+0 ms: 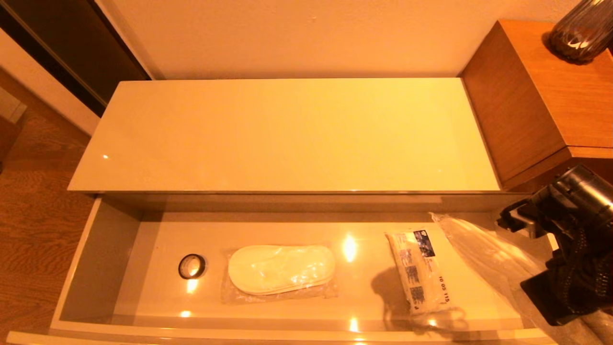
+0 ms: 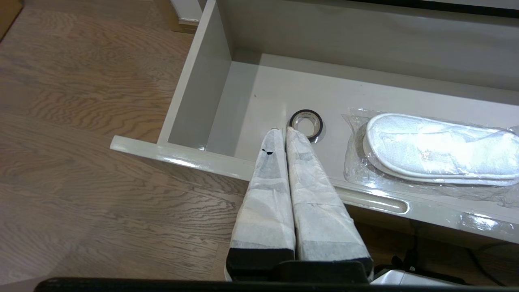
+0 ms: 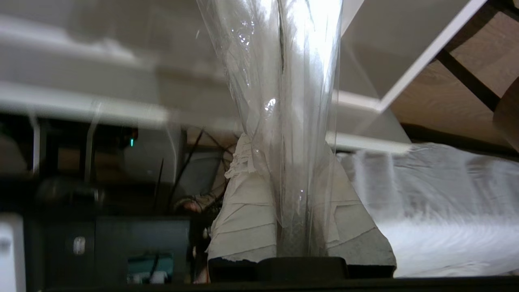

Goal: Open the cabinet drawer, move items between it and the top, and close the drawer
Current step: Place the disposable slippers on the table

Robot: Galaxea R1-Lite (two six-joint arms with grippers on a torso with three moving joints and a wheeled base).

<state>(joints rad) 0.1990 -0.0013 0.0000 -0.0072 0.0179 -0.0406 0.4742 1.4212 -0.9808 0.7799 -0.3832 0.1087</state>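
Note:
The cabinet drawer point(image 1: 98, 258) stands pulled out under the bare top point(image 1: 287, 134). Inside lie a black tape ring point(image 1: 192, 266), white slippers in a clear bag point(image 1: 281, 274) and a white packet with blue print point(image 1: 421, 270). My right gripper point(image 3: 284, 162), at the drawer's right end, is shut on a second clear plastic bag point(image 1: 479, 254) that sticks up and out over that end. What is in the bag does not show. My left gripper point(image 2: 282, 130) is shut and empty, its tips above the drawer's front rim point(image 2: 190, 160), beside the tape ring point(image 2: 306, 123) and left of the slippers point(image 2: 438, 148).
A taller brown wooden cabinet point(image 1: 522, 100) with a dark vase point(image 1: 582, 31) adjoins the low cabinet on the right. Wooden floor point(image 1: 33, 230) lies to the left of the drawer.

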